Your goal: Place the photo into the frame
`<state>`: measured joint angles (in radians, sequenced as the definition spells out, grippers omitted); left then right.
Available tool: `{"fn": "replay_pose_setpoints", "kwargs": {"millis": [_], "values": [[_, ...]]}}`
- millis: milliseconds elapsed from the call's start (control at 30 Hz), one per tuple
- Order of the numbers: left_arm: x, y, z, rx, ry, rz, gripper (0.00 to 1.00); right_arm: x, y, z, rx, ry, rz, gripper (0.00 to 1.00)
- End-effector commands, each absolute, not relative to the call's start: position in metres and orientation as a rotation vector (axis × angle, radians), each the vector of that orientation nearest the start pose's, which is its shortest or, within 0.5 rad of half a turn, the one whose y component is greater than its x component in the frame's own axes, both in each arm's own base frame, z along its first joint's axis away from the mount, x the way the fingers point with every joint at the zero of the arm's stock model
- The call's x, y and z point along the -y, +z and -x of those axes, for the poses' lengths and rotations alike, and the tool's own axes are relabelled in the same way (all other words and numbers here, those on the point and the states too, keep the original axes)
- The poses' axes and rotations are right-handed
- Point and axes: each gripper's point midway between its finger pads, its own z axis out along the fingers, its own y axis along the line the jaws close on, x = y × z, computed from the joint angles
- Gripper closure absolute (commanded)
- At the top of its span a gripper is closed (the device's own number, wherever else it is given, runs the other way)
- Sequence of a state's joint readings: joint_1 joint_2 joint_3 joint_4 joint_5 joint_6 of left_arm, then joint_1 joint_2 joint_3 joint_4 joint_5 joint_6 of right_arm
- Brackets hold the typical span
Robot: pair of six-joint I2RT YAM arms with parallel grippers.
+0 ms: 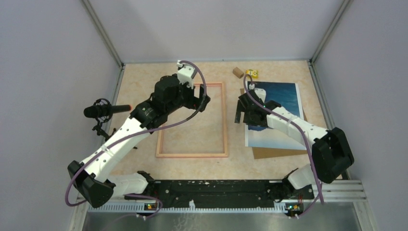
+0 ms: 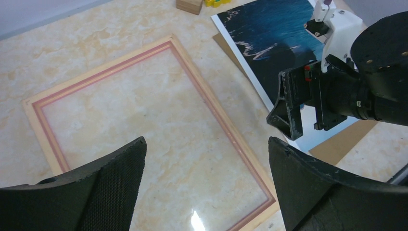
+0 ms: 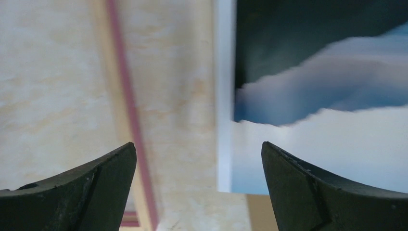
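The left gripper (image 2: 207, 144) is hovering over the frame (image 1: 192, 155) with its fingers spread wide, holding nothing. The frame is lying flat on the bench (image 1: 144, 77), with bare surface showing through its opening. Just right of the frame's right rail, the right gripper (image 3: 197, 147) is hanging low, also parted and empty. One of its fingers is sitting over the bare strip of bench and the other over the photo (image 1: 284, 96). The photo is lying picture-side up on the brown backing board (image 1: 269, 153), beside the frame and not yet in it.

The step in hand looks to be lifting the photo by its left border. A flat print is offering little to pinch, so the right gripper is probably needing to catch only the white margin, close gently to avoid creasing, and keep the sheet level. The left gripper is likely serving best by going to the photo's left edge.
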<state>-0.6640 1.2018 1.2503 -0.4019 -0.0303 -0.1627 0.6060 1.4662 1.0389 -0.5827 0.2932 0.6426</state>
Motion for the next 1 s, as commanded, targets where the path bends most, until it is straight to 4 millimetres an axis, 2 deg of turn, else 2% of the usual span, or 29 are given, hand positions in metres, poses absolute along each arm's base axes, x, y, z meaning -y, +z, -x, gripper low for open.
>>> {"fn": "replay_pose_setpoints", "kwargs": {"millis": [0,67,167,233,333,367,500,667,833,967], "values": [[0.254,0.326,-0.297,-1.845,-0.648,-0.457,0.01,-0.103,0.103,-0.272,-2.509,-0.399,-0.35,0.01],[0.248,0.328,-0.298,-1.843,-0.629,-0.423,0.01,-0.114,0.098,-0.268,-2.522,-0.449,-0.313,0.01],[0.238,0.33,-0.301,-1.828,-0.591,-0.355,0.01,-0.118,0.096,-0.266,-2.522,-0.552,-0.313,0.01],[0.239,0.324,-0.302,-1.844,-0.604,-0.334,0.01,-0.124,0.097,-0.271,-2.51,-0.486,-0.312,0.01],[0.26,0.307,-0.296,-1.901,-0.711,-0.379,0.01,-0.139,0.09,-0.277,-2.536,-0.258,-0.296,0.01],[0.269,0.299,-0.294,-1.928,-0.755,-0.401,0.01,-0.136,0.087,-0.276,-2.55,-0.206,-0.314,0.01],[0.316,0.263,-0.271,-2.02,-1.056,-0.549,0.01,-0.101,0.077,-0.275,-2.549,-0.125,-0.443,0.02],[0.363,0.206,-0.244,-2.231,-1.433,-0.521,0.02,-0.059,0.075,-0.275,-2.472,-0.012,-0.619,0.03],[0.402,0.137,-0.233,-2.418,-1.402,-0.337,0.02,-0.042,0.067,-0.28,-2.37,0.176,-0.751,0.05],[0.426,0.106,-0.225,-2.463,-1.352,-0.238,0.02,-0.041,0.056,-0.279,-2.36,0.238,-0.797,0.05]]}}
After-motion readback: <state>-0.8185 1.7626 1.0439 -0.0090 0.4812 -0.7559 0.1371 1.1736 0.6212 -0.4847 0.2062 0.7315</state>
